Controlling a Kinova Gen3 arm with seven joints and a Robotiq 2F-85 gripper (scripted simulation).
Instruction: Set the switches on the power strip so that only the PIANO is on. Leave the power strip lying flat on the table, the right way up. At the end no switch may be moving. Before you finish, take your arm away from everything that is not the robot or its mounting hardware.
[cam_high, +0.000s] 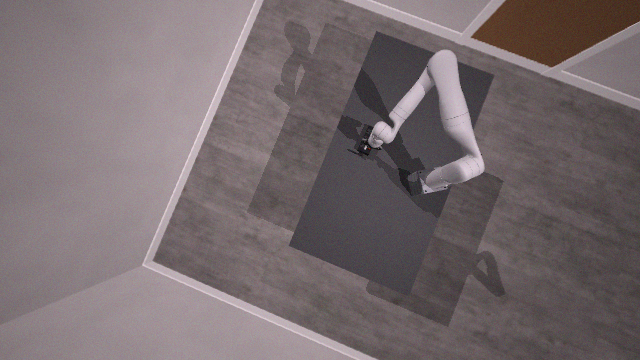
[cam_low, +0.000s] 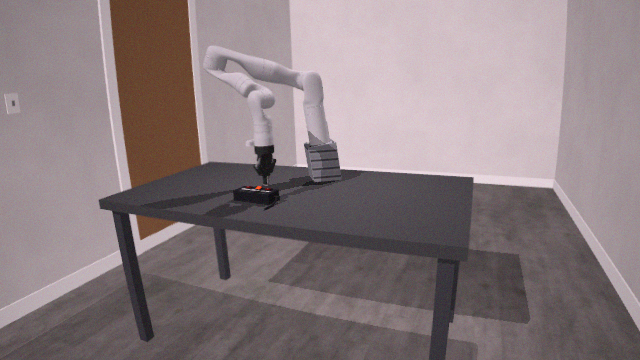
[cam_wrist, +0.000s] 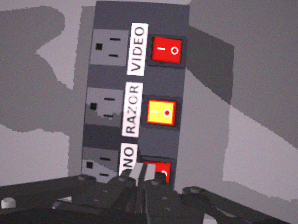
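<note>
1. Now your jaws are pressed together, holding nothing, directly above the PIANO switch (cam_wrist: 158, 171).
2. You see the power strip (cam_wrist: 136, 96) flat on the table (cam_low: 380, 210), its long axis running away from the jaws.

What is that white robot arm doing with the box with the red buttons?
The arm holds its shut gripper right over the power strip lying on the dark table. It points at the bottom switch, whose label is partly hidden. The RAZOR switch glows bright; the VIDEO switch is dark red.
</note>
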